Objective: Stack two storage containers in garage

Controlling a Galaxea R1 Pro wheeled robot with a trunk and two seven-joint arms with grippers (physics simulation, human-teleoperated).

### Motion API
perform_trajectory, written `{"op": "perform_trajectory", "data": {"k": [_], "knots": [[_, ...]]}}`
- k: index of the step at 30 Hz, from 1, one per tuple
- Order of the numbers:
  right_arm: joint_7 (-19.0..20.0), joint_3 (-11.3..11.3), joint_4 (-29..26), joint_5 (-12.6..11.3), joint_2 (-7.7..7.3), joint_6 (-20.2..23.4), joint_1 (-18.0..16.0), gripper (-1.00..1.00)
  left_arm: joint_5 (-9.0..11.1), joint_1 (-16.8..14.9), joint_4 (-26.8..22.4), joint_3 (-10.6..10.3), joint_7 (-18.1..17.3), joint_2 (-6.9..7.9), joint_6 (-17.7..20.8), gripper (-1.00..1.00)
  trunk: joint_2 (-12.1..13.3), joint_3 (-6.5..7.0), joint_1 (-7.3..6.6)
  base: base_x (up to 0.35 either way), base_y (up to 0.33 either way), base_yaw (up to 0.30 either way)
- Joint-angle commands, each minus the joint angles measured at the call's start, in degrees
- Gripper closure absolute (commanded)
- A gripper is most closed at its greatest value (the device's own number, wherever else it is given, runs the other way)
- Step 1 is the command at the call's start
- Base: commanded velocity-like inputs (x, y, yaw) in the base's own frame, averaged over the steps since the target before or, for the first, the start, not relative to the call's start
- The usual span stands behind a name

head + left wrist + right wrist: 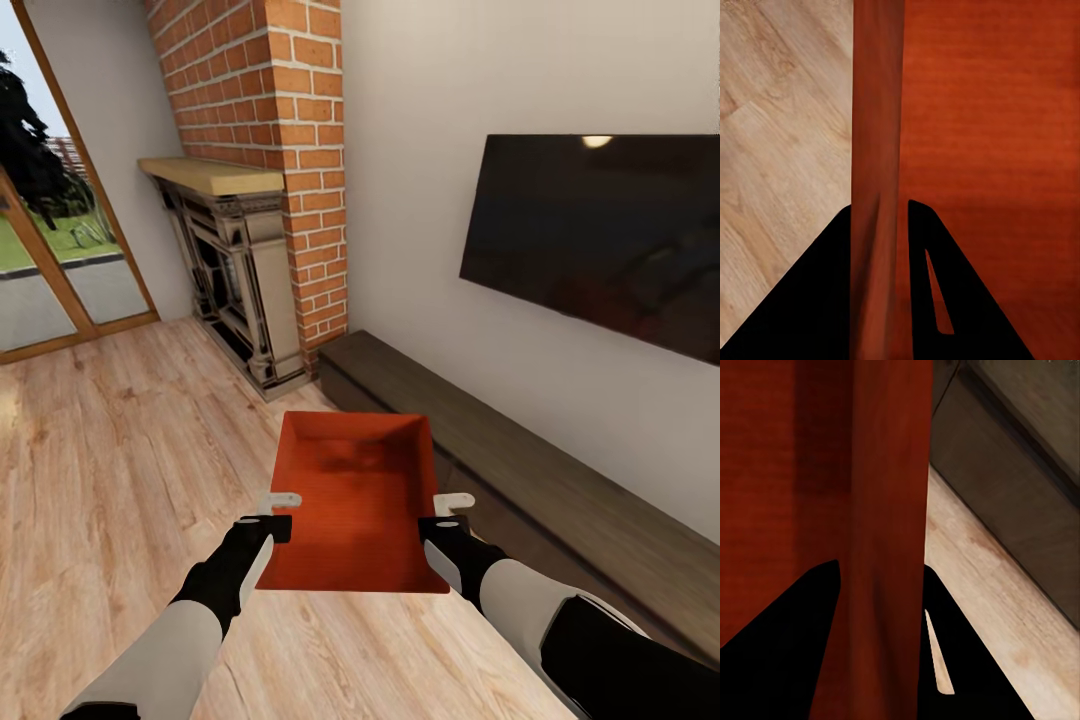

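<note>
- I hold one orange-red open-top rectangular storage container (355,500) up over the light wood plank floor (120,450).
- My left gripper (277,514) is clamped on its left wall (877,150).
- My right gripper (447,512) pinches the right wall (889,510).
- Ahead: brick chimney (290,120), wall-mounted black TV (600,235).

Orange-red storage container (355,500) between both grippers, above wood floor (110,450).

Bare plank floor (120,470) lies open leftward; low dark bench (560,480) and fireplace (235,280) apparently block right and ahead.
</note>
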Motion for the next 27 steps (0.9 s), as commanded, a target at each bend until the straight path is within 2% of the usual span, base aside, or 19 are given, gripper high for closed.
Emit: {"op": "perform_trajectory", "data": {"k": [1,27], "knots": [[-0.1,2.6,-0.9,1.1,0.31,-3.4,-0.1,1.00,0.2,0.0,0.1,0.4,-0.1,-0.74,0.3,1.00,-0.1,-0.02,0.03,0.000,0.000,0.000],[-0.1,2.6,-0.9,1.1,0.40,-3.4,-0.1,1.00,0.2,0.0,0.2,0.3,-0.1,-0.83,0.3,1.00,-0.1,2.24,0.03,0.000,0.000,0.000]]}}
